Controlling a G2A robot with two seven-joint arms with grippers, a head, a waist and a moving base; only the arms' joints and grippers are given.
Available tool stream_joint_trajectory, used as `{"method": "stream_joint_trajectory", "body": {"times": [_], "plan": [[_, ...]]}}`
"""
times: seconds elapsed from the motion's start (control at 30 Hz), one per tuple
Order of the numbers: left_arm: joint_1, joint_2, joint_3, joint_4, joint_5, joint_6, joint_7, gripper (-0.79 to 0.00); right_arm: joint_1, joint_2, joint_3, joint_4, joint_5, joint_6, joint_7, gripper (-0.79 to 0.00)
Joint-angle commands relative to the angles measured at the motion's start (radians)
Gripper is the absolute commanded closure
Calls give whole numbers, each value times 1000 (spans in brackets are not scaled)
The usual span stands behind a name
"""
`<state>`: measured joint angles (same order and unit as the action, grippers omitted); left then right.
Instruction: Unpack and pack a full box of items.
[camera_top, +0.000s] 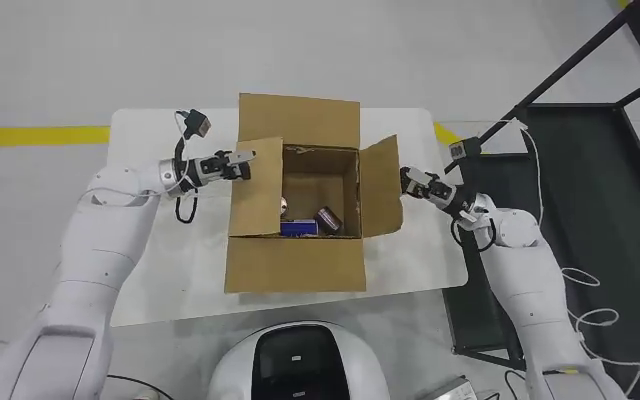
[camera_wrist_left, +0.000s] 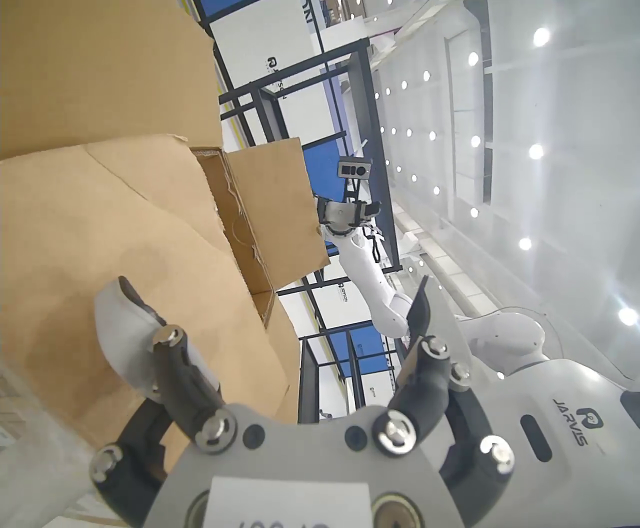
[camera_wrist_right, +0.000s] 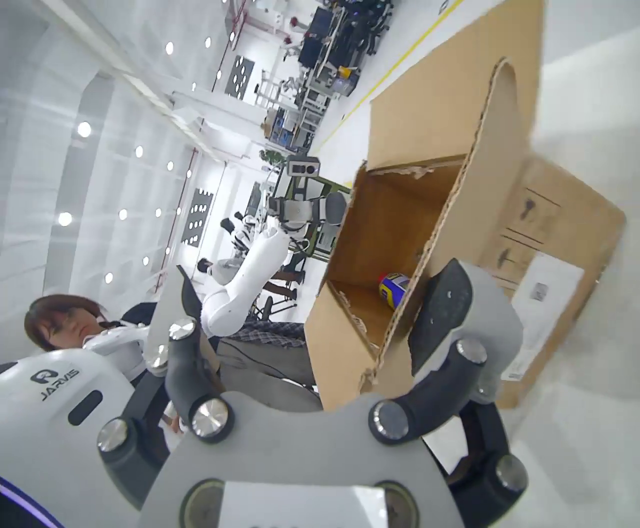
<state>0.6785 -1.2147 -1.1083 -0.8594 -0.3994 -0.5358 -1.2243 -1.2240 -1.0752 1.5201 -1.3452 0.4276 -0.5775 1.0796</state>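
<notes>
Box (camera_top: 295, 262) sits mid tabletop (camera_top: 190, 285), left flap folded in, other flaps open, spray can (camera_wrist_right: 393, 289) inside. L hand (camera_top: 238, 163) wide open by left flap (camera_top: 255, 190), holding nothing. R hand (camera_top: 408, 182) wide open, unclamped, right flap (camera_top: 380, 190) edge between its fingers.

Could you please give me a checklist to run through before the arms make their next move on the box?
1. Flaps of the box folded out, top open: not ok; the left flap is folded in.
2. Left gripper open, at the left flap: ok.
3. Right gripper open, at the right flap: ok.
4. Box emptied: not ok; a can and a blue pack lie on its bottom.
5. Box standing wholly on the table: ok.
6. Either gripper touching its flap: cannot tell.
</notes>
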Motion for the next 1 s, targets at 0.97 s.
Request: {"method": "stream_joint_trajectory", "body": {"times": [0.97], "plan": [[2, 53, -108, -62, -84, -15, -45, -785, 109, -17, -224, -128, -305, 74, -98, -785]]}}
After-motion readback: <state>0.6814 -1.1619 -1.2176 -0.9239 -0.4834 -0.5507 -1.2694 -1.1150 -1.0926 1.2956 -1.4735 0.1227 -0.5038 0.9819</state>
